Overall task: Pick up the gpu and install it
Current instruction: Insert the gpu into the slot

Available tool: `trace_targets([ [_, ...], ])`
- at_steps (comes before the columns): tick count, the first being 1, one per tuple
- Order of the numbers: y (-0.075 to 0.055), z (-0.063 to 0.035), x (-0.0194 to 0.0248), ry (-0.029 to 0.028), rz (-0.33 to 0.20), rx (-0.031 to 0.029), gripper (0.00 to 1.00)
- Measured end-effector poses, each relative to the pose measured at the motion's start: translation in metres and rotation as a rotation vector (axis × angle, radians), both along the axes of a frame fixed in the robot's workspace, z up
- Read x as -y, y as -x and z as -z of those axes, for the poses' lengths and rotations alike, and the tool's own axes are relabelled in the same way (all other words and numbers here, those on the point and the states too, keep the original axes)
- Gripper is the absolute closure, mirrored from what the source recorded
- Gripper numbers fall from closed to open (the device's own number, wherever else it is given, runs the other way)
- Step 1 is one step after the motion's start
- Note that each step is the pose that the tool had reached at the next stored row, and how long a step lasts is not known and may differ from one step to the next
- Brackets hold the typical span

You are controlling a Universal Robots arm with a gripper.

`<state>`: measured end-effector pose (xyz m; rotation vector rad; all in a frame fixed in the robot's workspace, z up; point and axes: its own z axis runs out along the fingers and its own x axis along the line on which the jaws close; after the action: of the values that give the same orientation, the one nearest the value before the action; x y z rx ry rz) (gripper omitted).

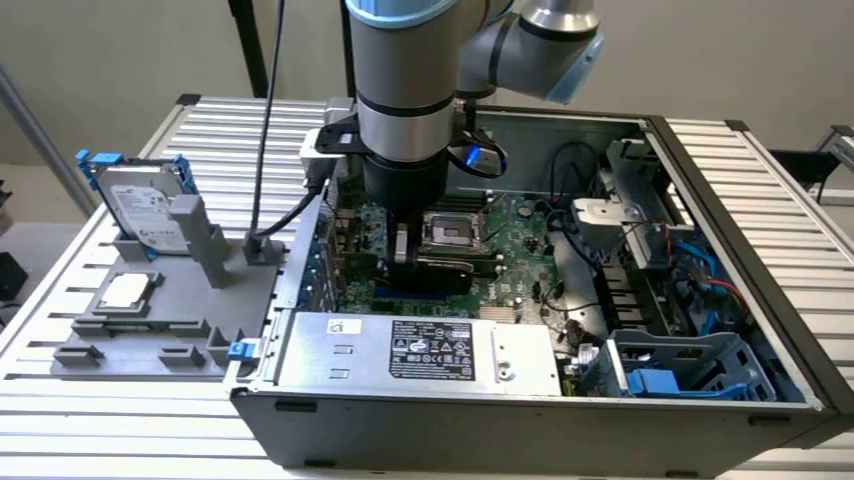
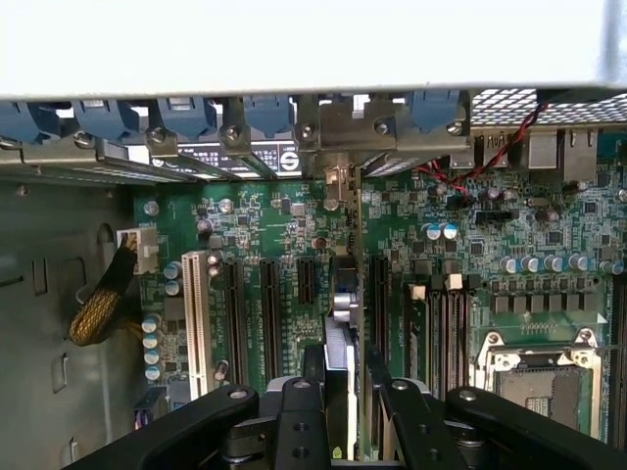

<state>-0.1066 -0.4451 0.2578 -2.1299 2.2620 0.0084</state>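
My hand (image 2: 342, 416) pinches the gpu (image 2: 345, 323) edge-on between its fingers, card upright over the motherboard (image 2: 470, 245) slots inside the case (image 1: 534, 410), bracket end toward the rear wall.

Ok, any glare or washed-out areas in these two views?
Wrist view: the computer case wall is blown out to near white, while the motherboard stays evenly lit. Exterior view: light is soft, with only mild shine on the robot arm.
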Motion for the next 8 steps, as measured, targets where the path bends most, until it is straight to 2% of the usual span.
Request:
trace_targets([
  [8,-0.0017,0.0006,0.0003,-0.0002,0.0,-0.0142,0.73],
])
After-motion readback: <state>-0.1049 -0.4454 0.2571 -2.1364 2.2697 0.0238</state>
